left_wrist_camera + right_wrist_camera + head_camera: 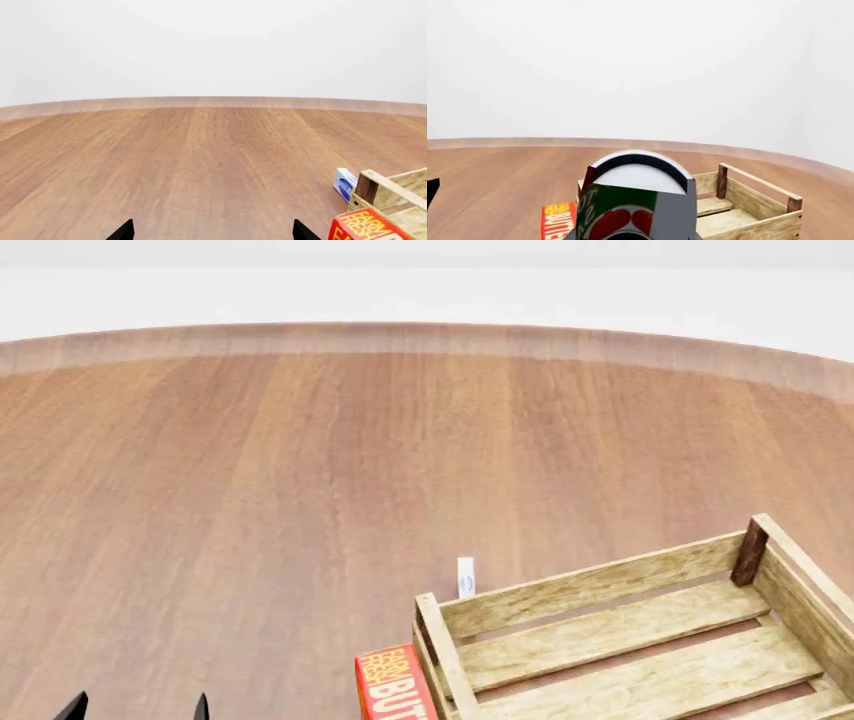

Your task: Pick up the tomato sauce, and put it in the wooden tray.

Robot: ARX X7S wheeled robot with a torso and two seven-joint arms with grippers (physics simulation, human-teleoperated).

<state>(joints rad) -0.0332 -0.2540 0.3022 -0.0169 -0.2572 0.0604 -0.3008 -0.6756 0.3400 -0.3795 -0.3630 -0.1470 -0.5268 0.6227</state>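
The tomato sauce (pixel 627 212), a can with a red and green label and a silver-white top, fills the lower middle of the right wrist view, tilted and very close to the camera. My right gripper is shut on it; the can hides the fingers. The wooden tray (pixel 757 200) lies just beyond and below the can. It also shows at the lower right of the head view (pixel 587 585) and in the left wrist view (pixel 393 187). The can and right gripper are out of the head view. My left gripper (pixel 213 232) is open and empty over bare table, at the lower left of the head view (pixel 136 707).
An orange-red butter box (pixel 394 685) lies against the tray's left side; it also shows in the wrist views (pixel 557 220) (pixel 370 227). A small white and blue box (pixel 465 577) stands behind the tray's far-left corner. The round wooden table (pixel 267 490) stretches far and left.
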